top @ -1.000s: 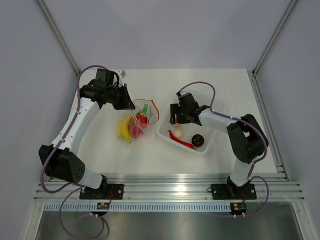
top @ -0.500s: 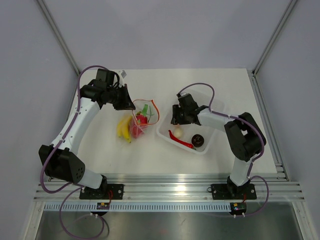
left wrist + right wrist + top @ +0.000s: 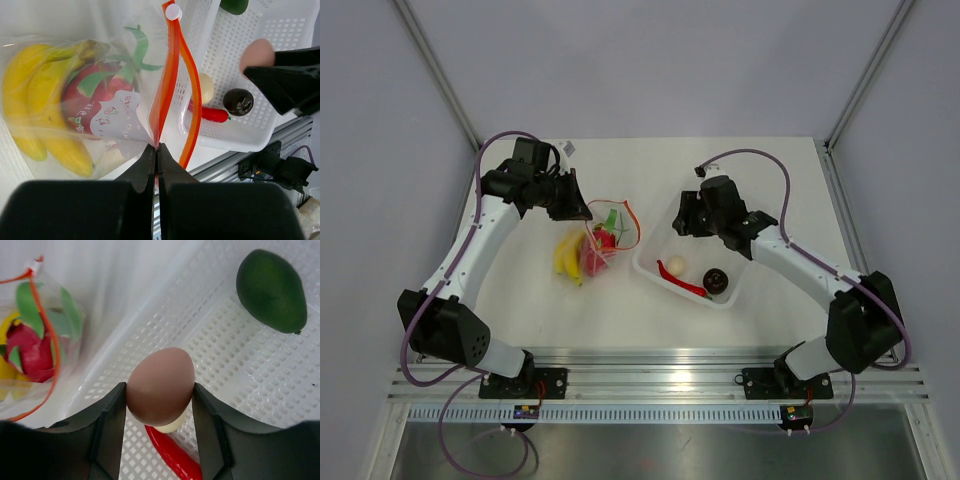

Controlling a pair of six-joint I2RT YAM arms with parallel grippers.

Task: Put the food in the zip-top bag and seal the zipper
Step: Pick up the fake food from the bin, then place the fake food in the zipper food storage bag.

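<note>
Right gripper (image 3: 159, 390): clasped smooth tan egg-shaped toy (image 3: 161, 372) — might slip.
Left gripper (image 3: 156, 150): pinched rim of crinkly clear bag (image 3: 116, 111) — mouth could collapse.

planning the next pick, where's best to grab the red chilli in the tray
Probably grip the chilli at mid-length, from straight above, jaws across its thin width: it lies flat in the tray, whitish piece and dark fruit crowding its ends.

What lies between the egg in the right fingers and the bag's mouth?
Only the tray's perforated wall and bare table, per the right wrist and top views.
</note>
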